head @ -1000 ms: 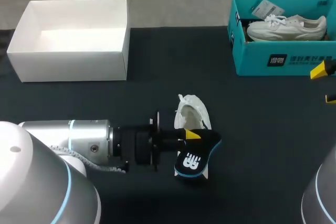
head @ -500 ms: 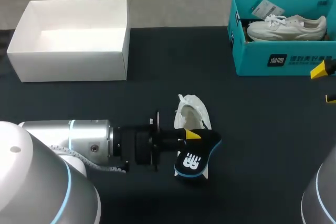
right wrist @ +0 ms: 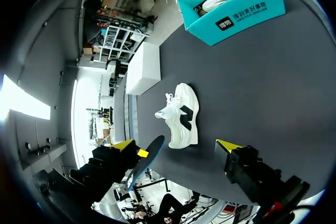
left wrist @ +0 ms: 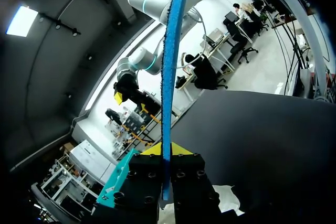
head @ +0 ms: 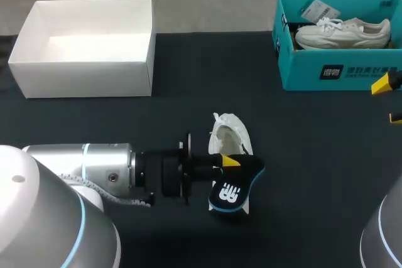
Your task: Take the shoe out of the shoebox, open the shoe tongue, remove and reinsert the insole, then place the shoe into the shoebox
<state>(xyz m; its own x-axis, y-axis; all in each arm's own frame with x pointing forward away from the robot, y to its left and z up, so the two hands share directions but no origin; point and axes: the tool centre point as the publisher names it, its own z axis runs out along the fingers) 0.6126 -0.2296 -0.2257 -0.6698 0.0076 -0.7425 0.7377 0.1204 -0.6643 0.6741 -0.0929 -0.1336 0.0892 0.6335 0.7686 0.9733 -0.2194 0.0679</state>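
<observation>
Dark counter [head: 188, 80] runs under both our arms. Our left arm comes in low from the left. Our left hand [head: 229, 161] is pressed onto the insole [head: 233, 187], with one yellow tip on each face of it. From the left wrist, the insole [left wrist: 169, 51] shows edge-on as a thin blue strip. It rises straight out from between the two tips of the left hand [left wrist: 166, 150], which meet it from both sides. From above we see the insole's black face with a white logo and a blue rim. It sticks out past the hand on the side nearer to us.

The shoe [head: 230, 133] is white and lies on the counter, out of the shoebox, just beside the left hand on its far side. From above, insole and shoe overlap, and we cannot tell whether they touch. From the right wrist, the shoe [right wrist: 181, 114] shows a dark mark on its flank. It lies ahead of our right hand [right wrist: 176, 145], in line with the gap between the two fingers but well apart from them. That hand is spread wide, its tips far from each other, and it sits at the counter's right edge.

The teal shoebox [head: 339, 73] stands open just beyond the right hand and well apart from the left one. A second shoe [head: 342, 32], also white, lies in it. A white box [head: 81, 76], open on top, stands well beyond the left arm.
</observation>
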